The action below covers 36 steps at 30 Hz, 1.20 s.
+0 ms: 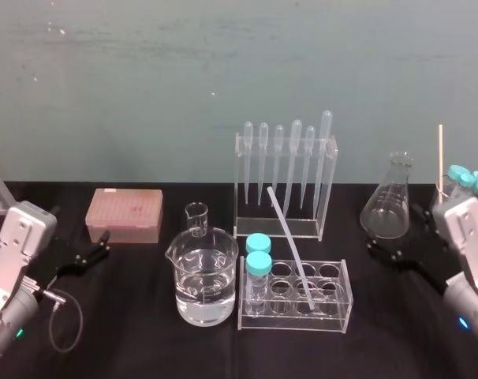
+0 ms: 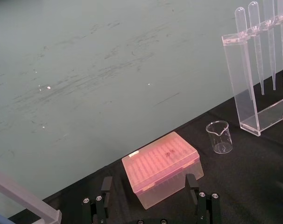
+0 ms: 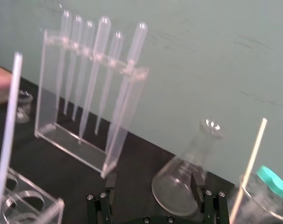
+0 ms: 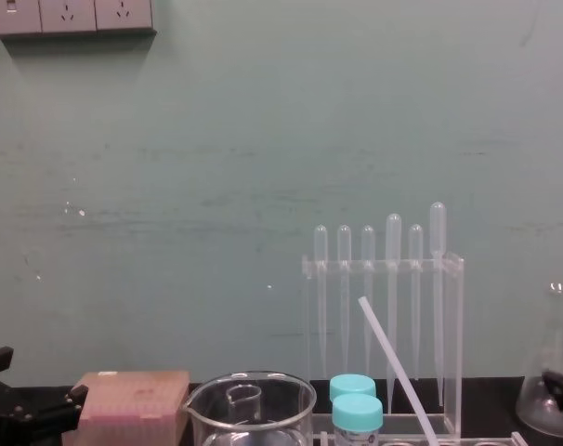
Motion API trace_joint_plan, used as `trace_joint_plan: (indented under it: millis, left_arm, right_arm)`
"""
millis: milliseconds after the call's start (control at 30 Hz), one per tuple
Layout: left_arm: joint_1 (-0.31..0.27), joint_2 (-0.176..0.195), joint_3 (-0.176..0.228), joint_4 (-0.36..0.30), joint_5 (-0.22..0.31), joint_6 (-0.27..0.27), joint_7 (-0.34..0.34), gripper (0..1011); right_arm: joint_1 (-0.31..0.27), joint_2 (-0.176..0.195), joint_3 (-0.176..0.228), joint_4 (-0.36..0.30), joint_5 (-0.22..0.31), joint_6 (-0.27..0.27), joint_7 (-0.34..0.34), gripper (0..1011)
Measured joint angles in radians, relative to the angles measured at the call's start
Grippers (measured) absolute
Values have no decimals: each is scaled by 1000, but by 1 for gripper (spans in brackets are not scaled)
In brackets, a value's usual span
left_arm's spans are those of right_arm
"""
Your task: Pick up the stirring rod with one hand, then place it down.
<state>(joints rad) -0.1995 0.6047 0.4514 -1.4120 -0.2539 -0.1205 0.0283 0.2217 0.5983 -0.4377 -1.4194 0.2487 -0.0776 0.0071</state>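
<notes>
The stirring rod (image 1: 290,246) is a long translucent-white rod that leans in the clear test-tube rack (image 1: 334,316), its upper end tilted toward the pipette stand. It also rises at the near edge of the right wrist view (image 3: 8,135) and slants up in the chest view (image 4: 393,358). My right gripper (image 1: 385,249) hovers low at the right, by the base of the conical flask (image 1: 387,207), well right of the rod. Its fingers (image 3: 109,186) stand open around nothing. My left gripper (image 1: 101,245) rests open at the far left, with the pink tip box (image 2: 160,168) just ahead of it.
A large beaker of clear liquid (image 1: 203,280) and a tiny beaker (image 1: 196,217) stand left of the rack. Two blue-capped tubes (image 1: 258,264) sit in the rack. The pipette stand (image 1: 286,181) is behind. A thin beige stick (image 1: 440,150) and blue-capped tubes (image 1: 468,180) stand far right.
</notes>
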Motion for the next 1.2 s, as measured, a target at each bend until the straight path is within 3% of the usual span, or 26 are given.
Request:
trace_joint_plan:
  millis: [133,200,233,367,567,833,1200]
  left_arm:
    - [0,0,0,0,0,0,0,1000]
    - [0,0,0,0,0,0,0,1000]
    - [0,0,0,0,0,0,0,1000]
    - [0,0,0,0,0,0,0,1000]
    - [0,0,0,0,0,0,0,1000]
    - [0,0,0,0,0,0,0,1000]
    - [0,0,0,0,0,0,0,1000]
  right_arm:
    - [23,-16,19,-23,63,50,72,1000]
    - [43,-33,31,-46,133,106,149,1000]
    - [43,-33,31,-46,133,106,149,1000]
    - [84,-62,40,-64,237,219,266,1000]
    - [144,-93,31,-56,328,362,390,1000]
    - [236,-116,-43,29,335,414,474,1000]
    - [333,-171,-108,166,294,388,510,1000]
